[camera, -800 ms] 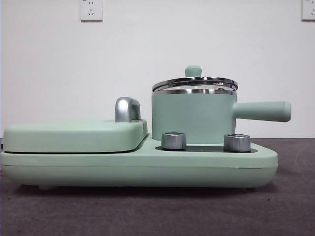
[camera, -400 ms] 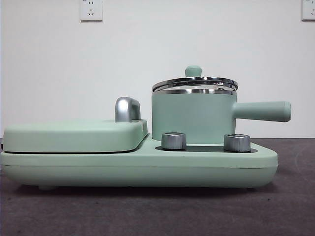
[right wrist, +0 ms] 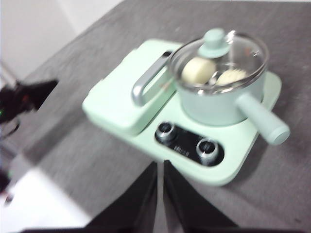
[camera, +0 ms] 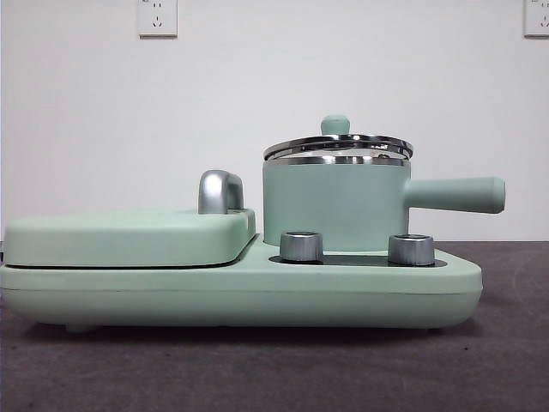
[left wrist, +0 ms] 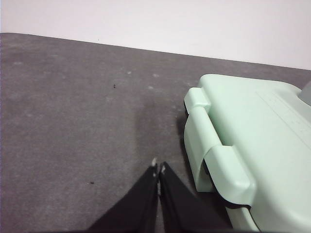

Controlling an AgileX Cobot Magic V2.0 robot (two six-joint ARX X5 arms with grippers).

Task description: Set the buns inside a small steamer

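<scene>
The small steamer, mint green with a chrome rim and a straight side handle, stands on the right half of the cooker base, its glass lid resting on top. Through the lid in the right wrist view, the steamer holds two cream-white buns, a smooth one and a ribbed one. My right gripper hangs shut and empty, high above the table in front of the cooker. My left gripper is shut and empty over bare table beside the cooker's griddle end.
The mint-green cooker base carries a flat griddle lid with a chrome handle and two chrome knobs. Grey table spreads around it. The other arm shows as a dark shape to the left of the cooker.
The front view has shifted by a couple of pixels; the steamer, lid and cooker stand as before and no arm appears in it.
</scene>
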